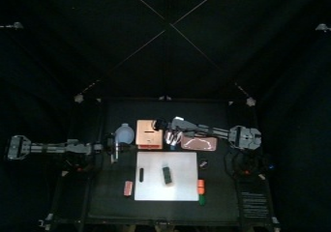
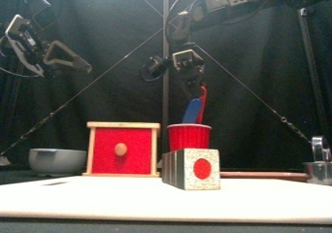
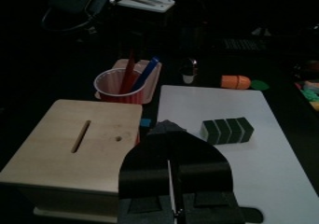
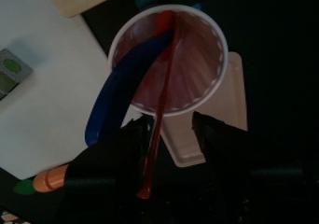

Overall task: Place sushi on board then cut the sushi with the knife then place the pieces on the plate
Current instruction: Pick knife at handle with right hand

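The dark green sushi roll (image 1: 168,174) (image 2: 191,169) (image 3: 228,129) lies whole on the white cutting board (image 1: 146,181) (image 3: 256,162). Behind the board stands the red cup (image 2: 189,137) (image 4: 187,64) (image 3: 122,83), which holds a blue knife (image 2: 195,109) (image 4: 122,90) and a red knife (image 4: 155,116). My right gripper (image 2: 191,79) (image 4: 159,151) (image 1: 172,128) hangs open just above the cup, its jaws on either side of the red knife's handle. My left gripper (image 3: 169,136) (image 1: 114,151) is shut on nothing, raised at the left, near the wooden box. The pink plate (image 1: 198,142) lies behind the board, under the right arm.
The wooden box (image 1: 149,136) (image 2: 123,149) (image 3: 75,144) with its red drawer front stands left of the cup. A blue-grey bowl (image 2: 56,160) (image 1: 124,132) sits at the far left. Small toy foods (image 1: 127,187) (image 1: 200,188) lie beside the board. A metal cutter (image 2: 319,167) stands at the right.
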